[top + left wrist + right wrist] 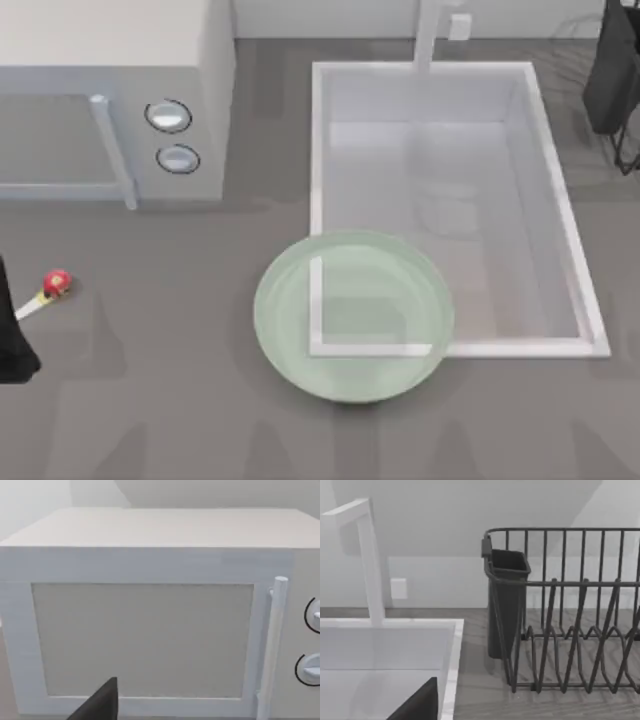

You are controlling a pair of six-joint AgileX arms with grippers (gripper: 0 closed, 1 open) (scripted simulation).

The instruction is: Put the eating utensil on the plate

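Fingers of the left gripper point(12, 345) sit at the table's left edge, well left of the plate point(352, 315), and how far they stand apart cannot be told. Beside that dark shape lies the spoon point(48, 292), red knob pointing toward the plate and its white handle running under the arm, so whether it is gripped or merely lying there is unclear. Plate overlaps the sink's point(452, 205) near corner. Below the microwave point(115, 100), the arm seems placed to fetch the spoon. Right arm is parked beyond the sink, by the dish rack point(570, 615).
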